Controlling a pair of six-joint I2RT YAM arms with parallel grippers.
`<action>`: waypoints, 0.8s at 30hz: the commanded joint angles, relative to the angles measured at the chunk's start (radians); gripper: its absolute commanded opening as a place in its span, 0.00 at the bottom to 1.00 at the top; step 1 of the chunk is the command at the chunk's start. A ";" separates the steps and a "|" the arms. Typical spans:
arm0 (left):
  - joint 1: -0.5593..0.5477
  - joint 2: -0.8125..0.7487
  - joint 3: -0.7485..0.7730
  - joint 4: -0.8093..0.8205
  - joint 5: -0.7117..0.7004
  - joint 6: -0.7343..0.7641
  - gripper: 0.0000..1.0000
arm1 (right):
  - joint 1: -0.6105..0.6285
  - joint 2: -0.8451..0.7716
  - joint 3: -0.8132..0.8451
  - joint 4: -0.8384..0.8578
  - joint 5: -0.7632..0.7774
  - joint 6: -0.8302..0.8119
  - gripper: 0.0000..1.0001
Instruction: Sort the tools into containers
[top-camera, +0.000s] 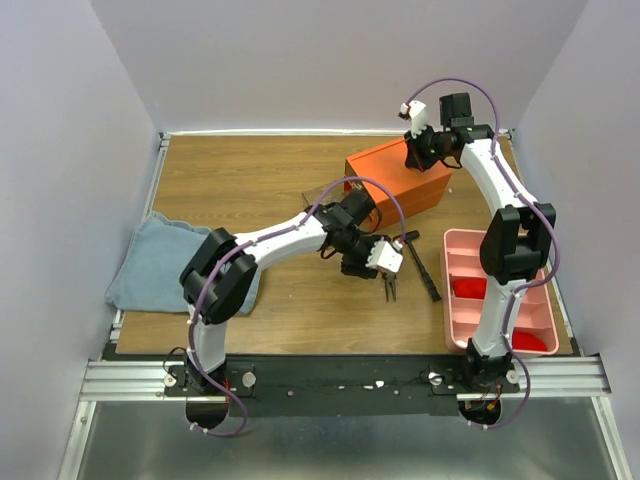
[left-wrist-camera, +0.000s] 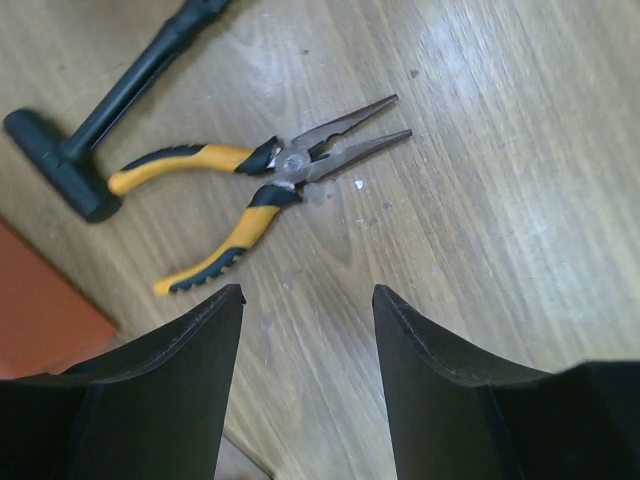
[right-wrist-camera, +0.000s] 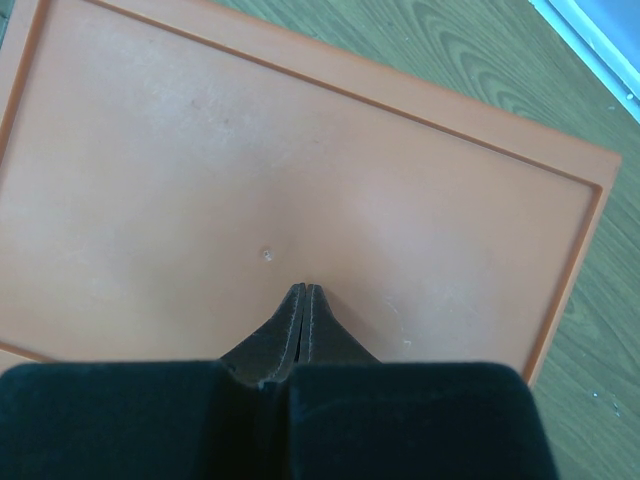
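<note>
Yellow-and-black-handled pliers (left-wrist-camera: 272, 172) lie on the wooden table with jaws and handles spread, next to a small black hammer (left-wrist-camera: 85, 150). In the top view the pliers (top-camera: 390, 287) and hammer (top-camera: 424, 268) lie in front of the orange cabinet (top-camera: 400, 178). My left gripper (left-wrist-camera: 308, 300) is open and empty, hovering just above the table a little short of the pliers; it also shows in the top view (top-camera: 384, 268). My right gripper (right-wrist-camera: 305, 292) is shut and empty, its tips at the cabinet's orange top (right-wrist-camera: 300, 150). The screwdrivers are out of view.
A pink divided tray (top-camera: 455, 240) with red items stands at the right front. A blue cloth (top-camera: 160, 262) lies at the left edge. A clear drawer (top-camera: 325, 195) seems pulled out left of the cabinet. The cabinet's corner (left-wrist-camera: 40, 310) shows at the left of the left wrist view.
</note>
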 joint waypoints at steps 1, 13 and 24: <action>-0.038 0.071 0.056 -0.008 -0.046 0.183 0.64 | -0.009 0.092 -0.103 -0.264 0.075 -0.013 0.01; -0.079 0.298 0.264 -0.098 -0.158 0.231 0.64 | -0.023 0.118 -0.093 -0.278 0.047 -0.020 0.01; -0.081 0.307 0.241 -0.300 -0.128 0.223 0.15 | -0.029 0.118 -0.093 -0.287 0.046 -0.026 0.01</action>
